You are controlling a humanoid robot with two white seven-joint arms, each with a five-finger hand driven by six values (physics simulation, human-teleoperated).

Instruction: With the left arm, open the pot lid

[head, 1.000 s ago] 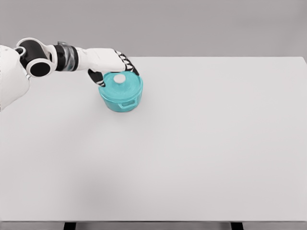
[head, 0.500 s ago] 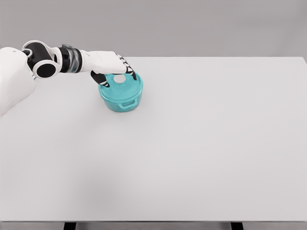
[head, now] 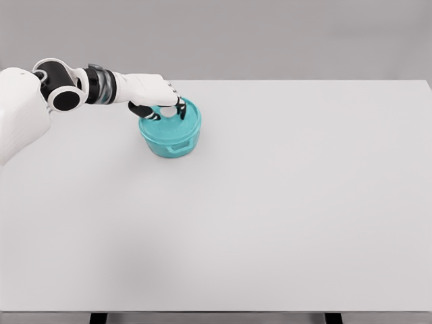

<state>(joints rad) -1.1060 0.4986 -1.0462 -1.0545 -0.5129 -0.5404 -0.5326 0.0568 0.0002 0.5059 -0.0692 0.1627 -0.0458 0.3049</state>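
Head view of the simulated workspace. A white table (head: pixel 270 216) fills most of the field, its far edge running straight across the upper part of the picture against a plain grey backdrop, and two dark legs show just under its near edge. The left arm (head: pixel 81 91) enters from the picture's left: a broad white shoulder shell at the edge, then a black joint, a banded grey and black forearm section, and a white wrist segment reaching rightward over the table's far-left area. The teal pot (head: pixel 170 138) stands upright on the table in that same far-left region, well apart from the table's centre and right half; a small loop handle faces the viewer on its front wall. Its teal lid (head: pixel 181 120) sits on the rim, level and closed (no gap between lid and rim is discernible). The left hand (head: pixel 159 102) lies over the left part of the lid, with its black-and-white fingers (head: pixel 181 110) curled downward around the spot at the lid's centre where the knob would be. The knob itself is hidden by the hand, so whether the fingers actually press on it cannot be told; the pose reads as a closing grasp on the lid.
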